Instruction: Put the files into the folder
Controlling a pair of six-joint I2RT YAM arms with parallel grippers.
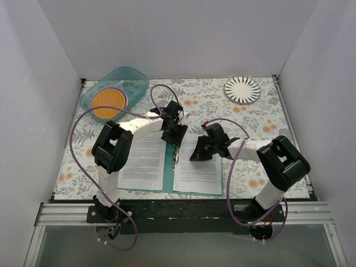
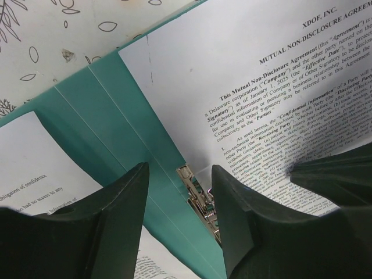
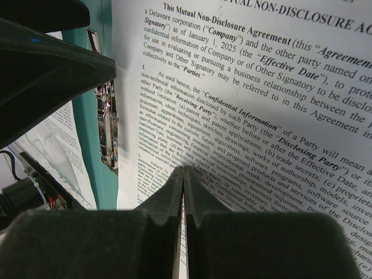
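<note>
Floral table overhead, up close left pincer parted over clip, right pincer clenched

- The folder: plain teal-green, with a silvery clip at its spine.
- The files on the folder: white, with dense black print.
- Tablecloth under the folder: off-white, with grey leaf outlines and orange blossoms.
- Bowl beyond the folder, to its left: translucent teal, holding an orange disc.
- Plate beyond the folder, to its right: white with black rays.
- Arms over the folder: black and white, with purple cables.
</note>
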